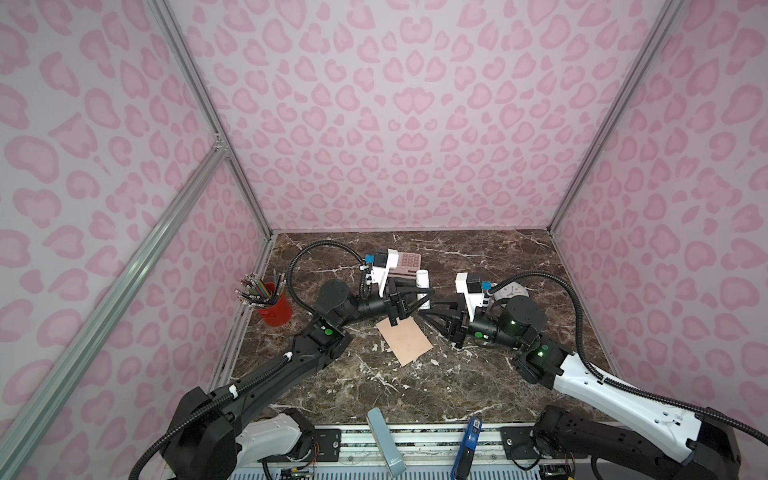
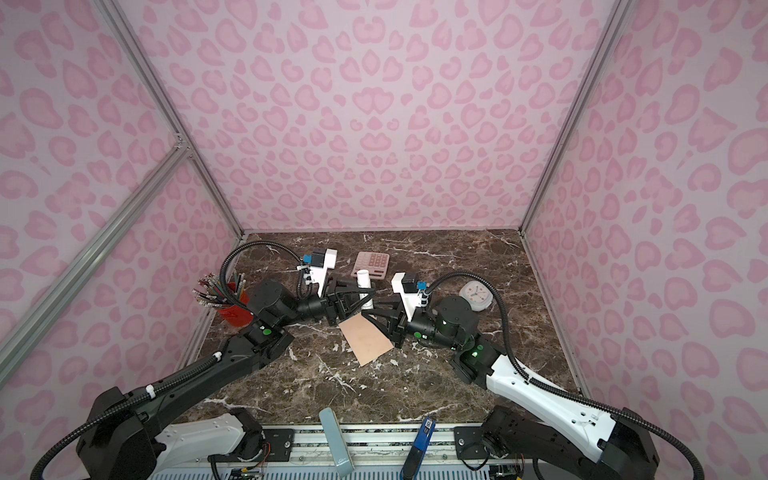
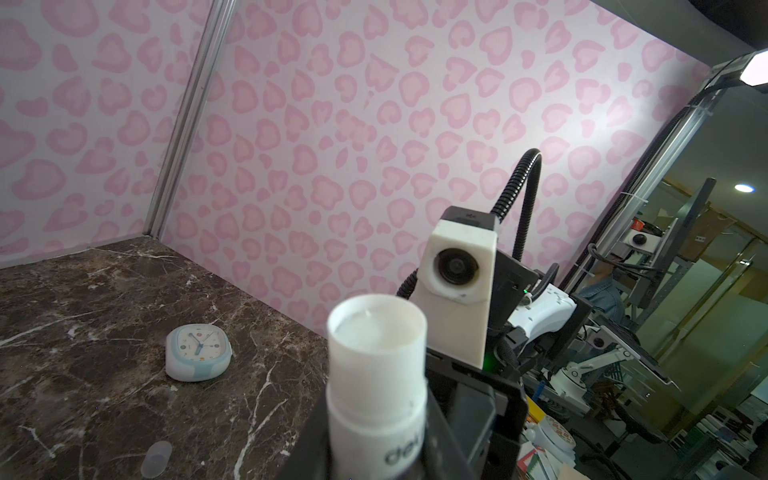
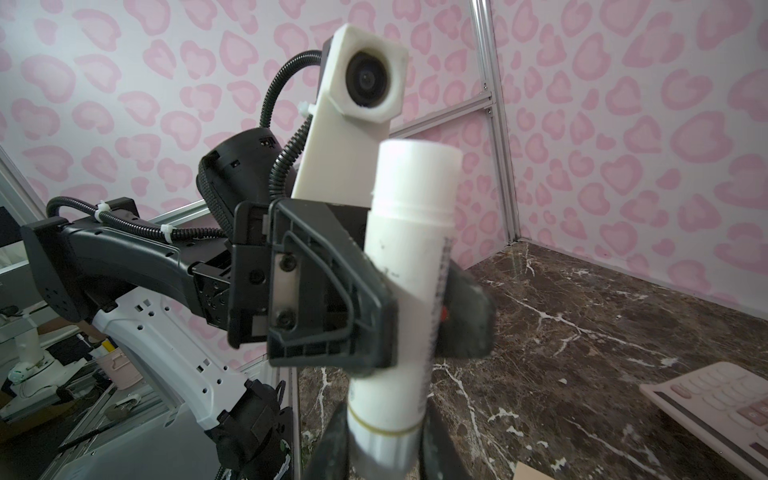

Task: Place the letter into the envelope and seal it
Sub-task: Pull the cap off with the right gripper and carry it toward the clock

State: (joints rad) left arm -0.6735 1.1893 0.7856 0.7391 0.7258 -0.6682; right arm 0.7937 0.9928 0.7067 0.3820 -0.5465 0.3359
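Observation:
The peach-tan envelope (image 1: 404, 340) (image 2: 365, 338) lies flat and askew mid-table; one corner of it shows in the right wrist view (image 4: 532, 471). The letter is hidden. A white glue stick (image 1: 423, 284) (image 2: 365, 282) stands upright above the envelope's far end, uncapped at the top (image 3: 376, 345). My left gripper (image 1: 426, 296) (image 3: 376, 457) is shut on the stick's middle. My right gripper (image 1: 423, 311) (image 4: 382, 449) is shut on its lower end, and its wrist view shows the stick (image 4: 409, 232) running up through the left gripper's black fingers (image 4: 332, 299).
A pink calculator (image 1: 409, 262) (image 4: 715, 403) lies behind the grippers. A white clock (image 2: 476, 295) (image 3: 197, 353) sits at the right. A red cup of pencils (image 1: 274, 309) stands by the left wall. A translucent cap (image 3: 156, 459) lies on the marble.

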